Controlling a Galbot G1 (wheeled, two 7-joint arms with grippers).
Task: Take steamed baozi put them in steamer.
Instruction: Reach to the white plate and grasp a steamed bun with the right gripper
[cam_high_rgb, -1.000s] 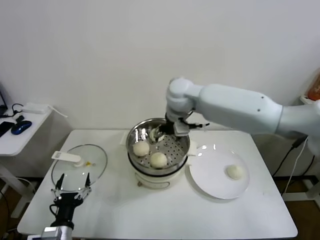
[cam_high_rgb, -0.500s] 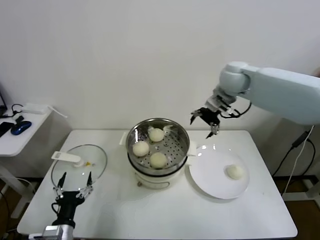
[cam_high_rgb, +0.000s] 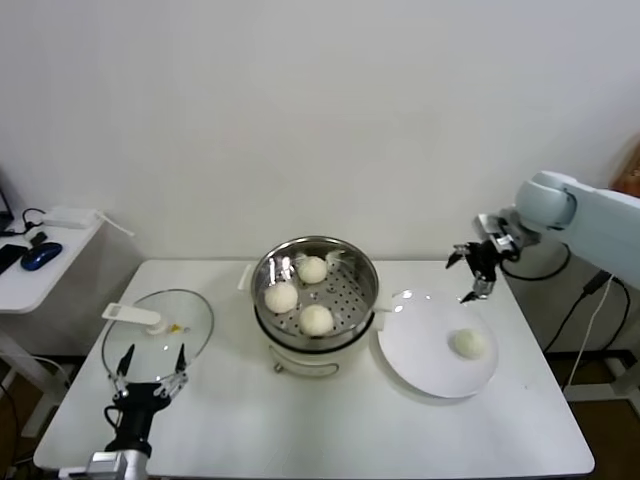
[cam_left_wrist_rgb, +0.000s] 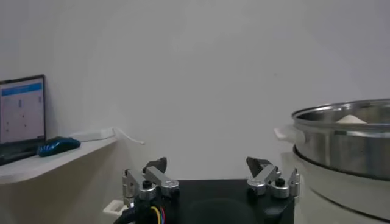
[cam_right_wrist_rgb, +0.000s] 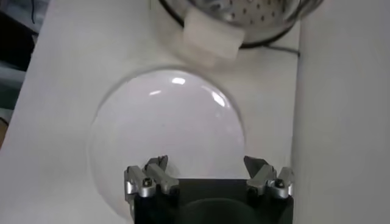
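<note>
Three cream-white baozi (cam_high_rgb: 312, 269) (cam_high_rgb: 281, 297) (cam_high_rgb: 317, 319) lie in the shiny steel steamer (cam_high_rgb: 272, 264) at the table's middle. One baozi (cam_high_rgb: 469, 343) lies on the flat white plate (cam_high_rgb: 420, 350) to its right. My right gripper (cam_high_rgb: 472, 273) is open and empty, in the air above the plate's far edge, away from the steamer. Its wrist view shows its open gripper (cam_right_wrist_rgb: 206, 165) over the bare plate (cam_right_wrist_rgb: 164, 134), with the steamer (cam_right_wrist_rgb: 262, 15) beyond. My left gripper (cam_high_rgb: 146, 374) is parked open at the table's near left; in its wrist view the gripper (cam_left_wrist_rgb: 206, 164) holds nothing.
A round glass lid (cam_high_rgb: 200, 330) with a white handle (cam_high_rgb: 135, 315) lies on the table at the left. A side shelf (cam_high_rgb: 50, 250) with a blue mouse (cam_high_rgb: 42, 254) stands farther left. The steamer's rim (cam_left_wrist_rgb: 341, 115) shows in the left wrist view.
My right gripper has left the steamer, where a third baozi now lies, and swung right to above the plate's far edge. The left arm has not moved.
</note>
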